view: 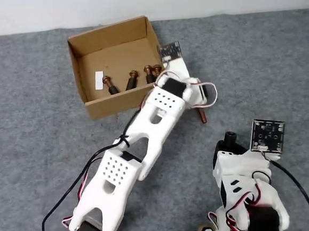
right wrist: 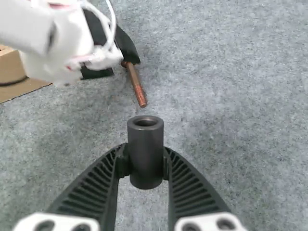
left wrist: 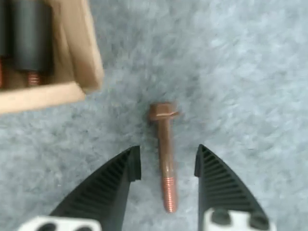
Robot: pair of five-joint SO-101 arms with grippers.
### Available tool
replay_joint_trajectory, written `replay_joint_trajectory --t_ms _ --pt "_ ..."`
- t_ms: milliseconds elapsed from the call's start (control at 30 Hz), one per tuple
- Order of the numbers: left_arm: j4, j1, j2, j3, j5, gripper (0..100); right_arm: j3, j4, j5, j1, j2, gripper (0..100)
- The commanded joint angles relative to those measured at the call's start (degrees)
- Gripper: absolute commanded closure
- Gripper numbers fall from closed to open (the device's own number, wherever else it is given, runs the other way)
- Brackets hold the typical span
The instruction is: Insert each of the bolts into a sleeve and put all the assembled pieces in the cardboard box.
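Note:
A copper bolt (left wrist: 165,149) lies flat on the grey carpet, just off the near right corner of the cardboard box (view: 119,103). My left gripper (left wrist: 168,162) hangs over it, open, one finger on each side of the shank. In the high view the bolt (view: 201,114) pokes out from under the left gripper (view: 196,95). My right gripper (right wrist: 145,157) is shut on a black sleeve (right wrist: 145,137), held upright with its bore facing up. The bolt (right wrist: 135,89) lies a short way beyond that sleeve. Several assembled pieces (view: 132,80) lie in the box.
The box wall (left wrist: 79,53) stands close beside the left gripper, with a black sleeve (left wrist: 30,38) just inside it. A white label (view: 98,80) lies on the box floor. Open grey carpet (view: 268,63) stretches to the right of both arms.

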Motion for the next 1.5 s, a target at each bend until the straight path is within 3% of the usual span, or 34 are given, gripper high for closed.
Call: replay_joint_trajectory --t_ms 0,167,400,700,867,1000,1300,1467 --pt "-1.3 0.4 1.8 -3.5 -0.9 81 -0.3 -1.4 0.6 0.3 0.7 99.1" --pt "3.3 0.1 5.1 -10.2 -0.9 82 -0.3 -1.4 0.6 0.5 0.7 99.1" --pt "15.9 -1.7 10.1 -19.2 -1.0 100 -0.3 -1.4 0.6 0.5 0.7 99.1" --pt "30.8 -2.3 12.4 -25.0 -1.0 99 -0.3 -1.4 0.6 0.5 0.7 99.1" --pt "31.3 -3.6 10.5 -24.5 -0.7 100 -0.3 -1.4 0.6 0.5 0.7 99.1" --pt "31.3 -3.6 5.8 -19.7 -0.7 100 -0.3 -1.4 0.6 0.5 0.6 99.1" --pt "30.9 -3.9 -6.0 5.9 -1.1 98 -0.3 -1.4 0.6 0.5 0.3 99.1" --pt "30.6 -4.4 -6.0 5.8 -1.0 82 -0.3 -1.4 0.6 0.3 0.3 99.1"
